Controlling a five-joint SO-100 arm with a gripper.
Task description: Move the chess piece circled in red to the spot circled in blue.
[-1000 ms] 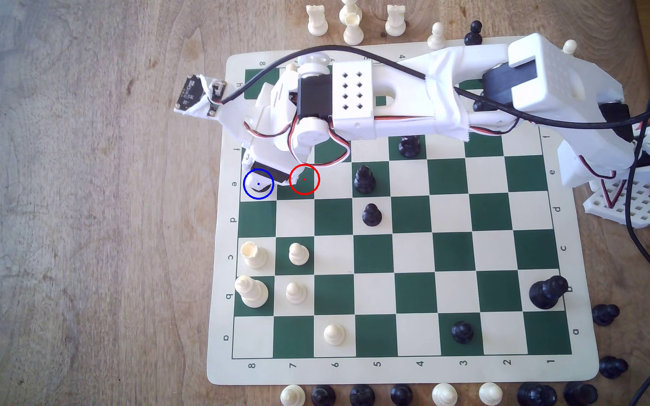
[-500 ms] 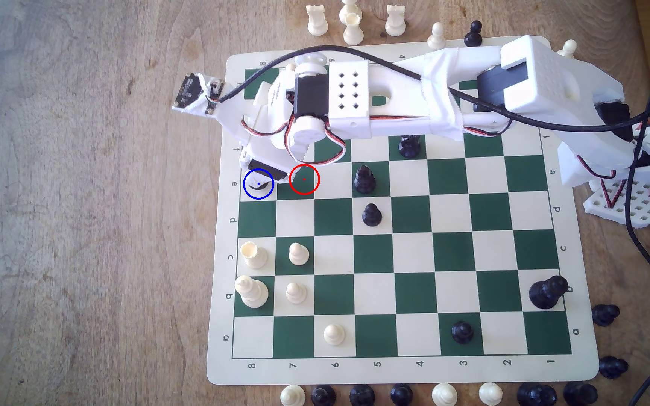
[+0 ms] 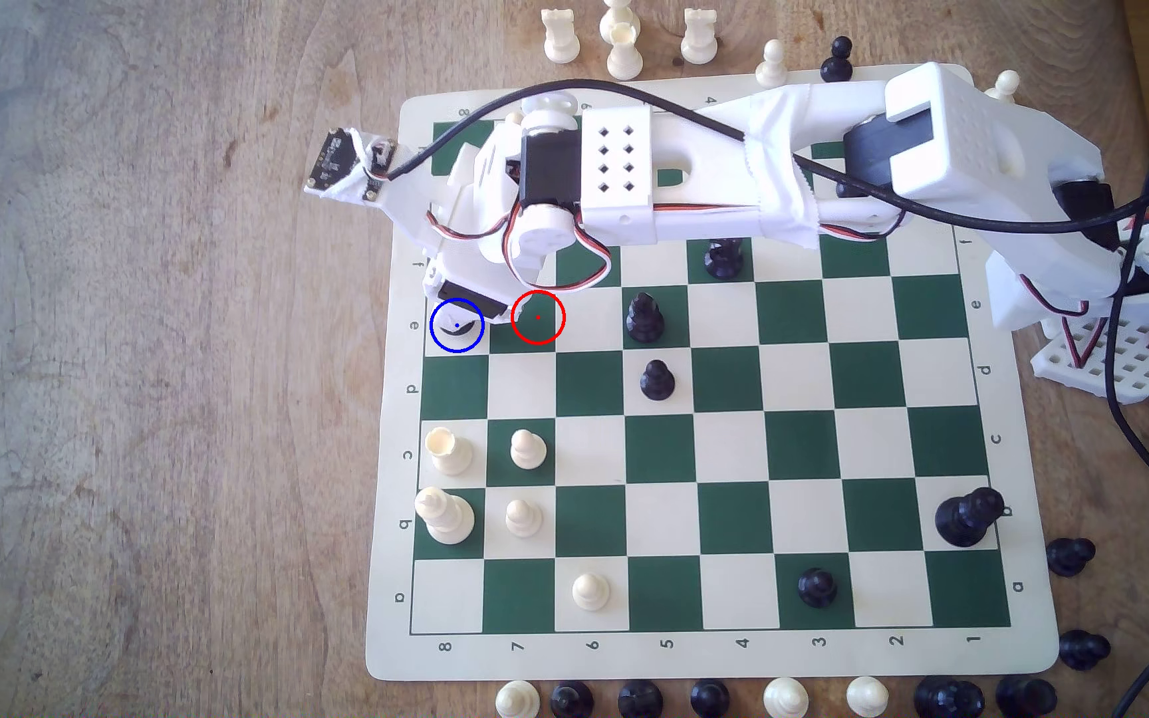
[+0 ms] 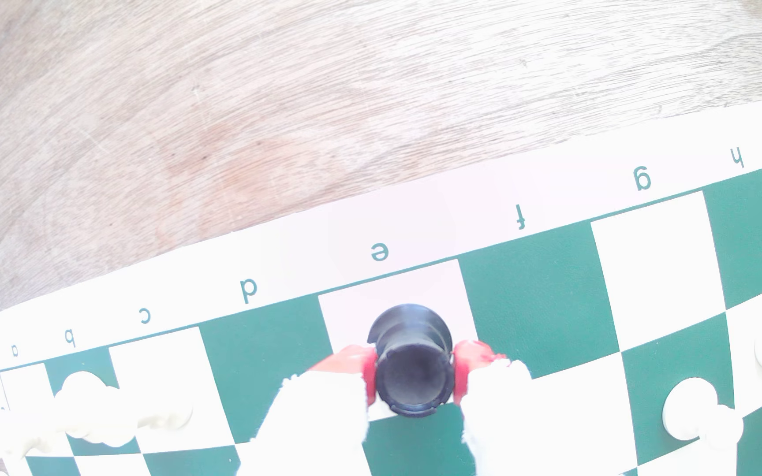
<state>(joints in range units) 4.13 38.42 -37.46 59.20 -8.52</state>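
Black rook point(image 4: 411, 366), a stout flat-topped cylinder on a wide round base, sits clamped between the two red finger pads point(image 4: 466, 366) of the gripper point(image 4: 413, 370), one pad pressed against each side of its upper body. In the wrist view the rook's base lies over the cream square in the row lettered e, at the board's edge rank, with green squares on both sides; whether the base rests on the board or hangs just above it cannot be told. This view also gives the border letters a to h and several pale, overexposed white pieces near the frame edges. In the exterior view the arm point(image 3: 696, 179) reaches across the chessboard point(image 3: 696, 663) from the exterior view's right, and the gripper point(image 3: 468, 311) covers most of the rook point(image 3: 458, 337), leaving a dark crescent visible inside the blue ring point(image 3: 457, 325). Just beside it, toward the exterior view's right, the red ring point(image 3: 538, 317) encloses a green square with no piece standing in it. Further out stand a black bishop point(image 3: 644, 317) and black pawn point(image 3: 657, 380).
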